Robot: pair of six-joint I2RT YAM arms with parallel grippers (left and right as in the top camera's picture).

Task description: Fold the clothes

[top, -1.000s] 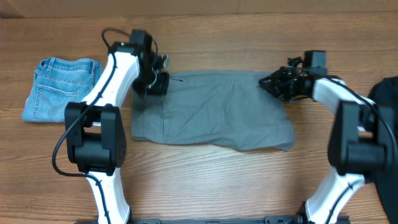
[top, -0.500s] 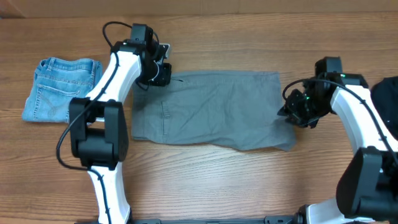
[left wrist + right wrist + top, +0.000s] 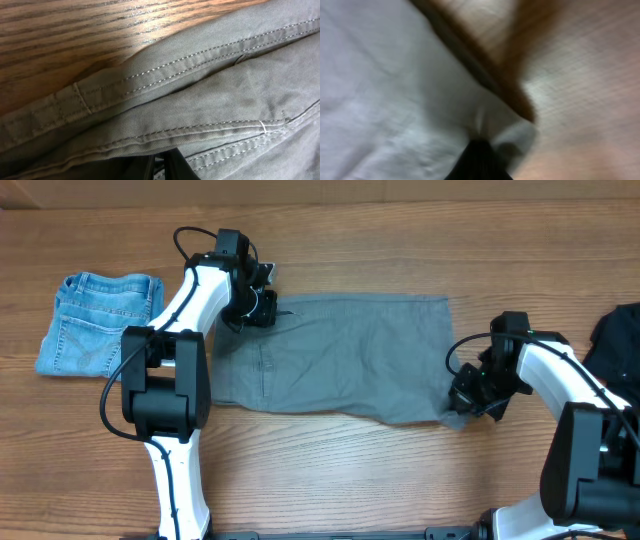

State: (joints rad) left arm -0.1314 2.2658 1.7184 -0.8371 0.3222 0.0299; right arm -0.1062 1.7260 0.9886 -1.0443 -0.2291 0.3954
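Note:
The grey shorts [image 3: 350,360] lie spread flat across the middle of the table, waistband to the left. My left gripper [image 3: 268,310] sits at their far left corner. In the left wrist view its dark fingers [image 3: 175,167] are shut at the stitched pocket opening of the grey shorts [image 3: 210,100]. My right gripper [image 3: 462,408] is at the near right corner of the shorts. The blurred right wrist view shows it [image 3: 477,160] shut on that corner of the pale cloth [image 3: 395,100], which puckers up around the tips.
Folded light-blue denim shorts [image 3: 100,325] lie at the left of the table. A black garment [image 3: 618,340] lies at the right edge, behind my right arm. Bare wood shows along the near and far sides.
My right gripper has swung from the far right corner of the grey shorts down to their near right corner and shut there. My left gripper has stayed at the pocket opening, shifting slightly.

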